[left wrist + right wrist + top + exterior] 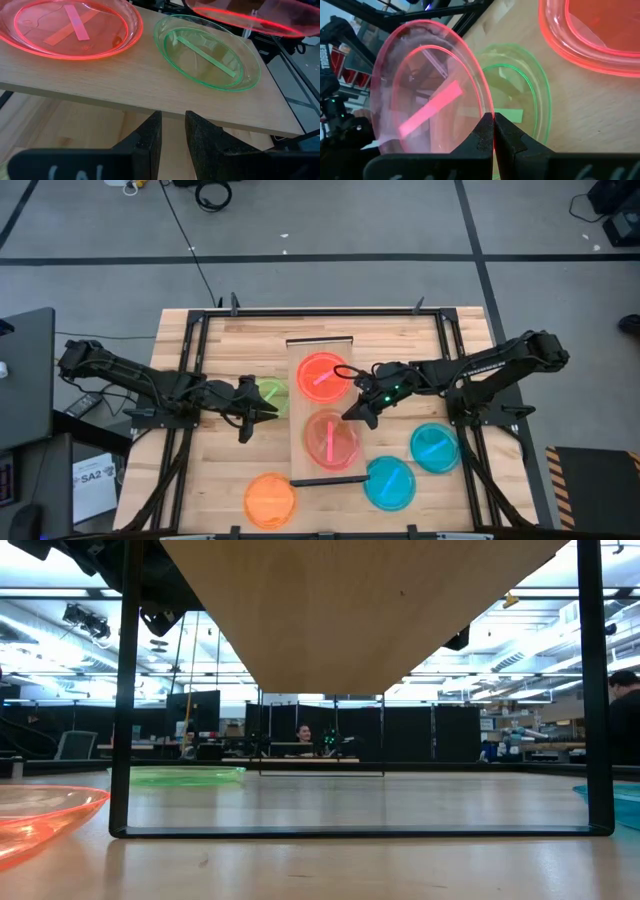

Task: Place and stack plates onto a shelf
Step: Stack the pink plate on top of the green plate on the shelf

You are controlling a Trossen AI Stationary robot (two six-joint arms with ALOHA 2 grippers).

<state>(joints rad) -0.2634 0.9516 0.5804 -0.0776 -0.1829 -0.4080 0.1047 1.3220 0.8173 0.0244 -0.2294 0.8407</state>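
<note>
The shelf [300, 410] stands mid-table and carries an orange plate [322, 375] at its far end and a green plate [532, 95] nearer. My right gripper [354, 415] is shut on a pink plate [330, 438], which is tilted just above that green plate [207, 52]. My left gripper [262, 412] waits open by a narrow gap, raised at the shelf's left side. It is above a second green plate [270, 392] that lies flat on the table. My right gripper pinches the pink plate's rim [487, 112] between its two fingers, coming slanting down from the table's right. The plate [250, 17] is lifted clear and tilted, hanging over the green plate on the shelf.
Two cyan plates [434, 447] [389, 483] lie on the table right of the shelf, and an orange plate [270, 500] lies near the table's near edge. The shelf's thin dark frame [125, 720] stands at its ends. People sit in the room beyond.
</note>
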